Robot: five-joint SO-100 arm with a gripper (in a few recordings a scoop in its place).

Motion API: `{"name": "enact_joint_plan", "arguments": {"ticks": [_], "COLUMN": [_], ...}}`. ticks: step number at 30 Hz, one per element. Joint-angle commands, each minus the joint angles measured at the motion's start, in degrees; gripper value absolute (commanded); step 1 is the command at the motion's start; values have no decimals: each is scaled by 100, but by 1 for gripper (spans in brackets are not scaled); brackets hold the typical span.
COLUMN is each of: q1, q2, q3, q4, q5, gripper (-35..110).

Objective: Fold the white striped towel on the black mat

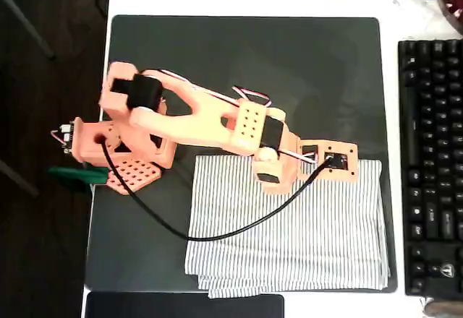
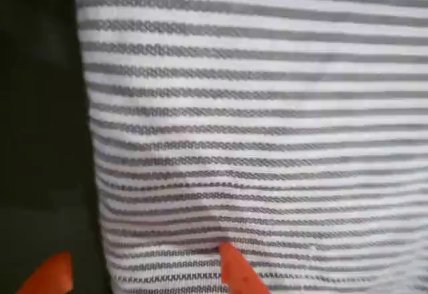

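Observation:
The white striped towel lies flat on the lower right part of the black mat, with layered edges along its bottom. My orange arm reaches from the mat's left side to the towel's top edge, where my gripper points down. In the wrist view the towel is close below, its edge running top to bottom beside the mat. My gripper is open and straddles that edge. One orange fingertip is over the mat and the other fingertip is over the cloth. Nothing is gripped.
A black keyboard runs along the mat's right side. A dark slab lies below the mat's front edge. The camera's black cable droops across the towel's left half. A green clamp holds the arm's base at the table's left edge.

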Motion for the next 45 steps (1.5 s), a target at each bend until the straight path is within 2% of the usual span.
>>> {"name": "enact_joint_plan", "arguments": {"ticks": [1, 5, 10, 18, 29, 38, 45], "q1": [-26, -79, -299, -571, -1793, -2575, -2883], "q2": [-158, -475, -562, -686, -1028, -747, -765], "q3": [-193, -193, -308, -721, -1942, -1635, -1512], "q4": [-255, -633, -527, -923, -255, 79, -97], "q5": [-9, -62, -44, 387, 1178, 1793, 2057], "gripper": [26, 18, 0, 0, 0, 0, 0]}}
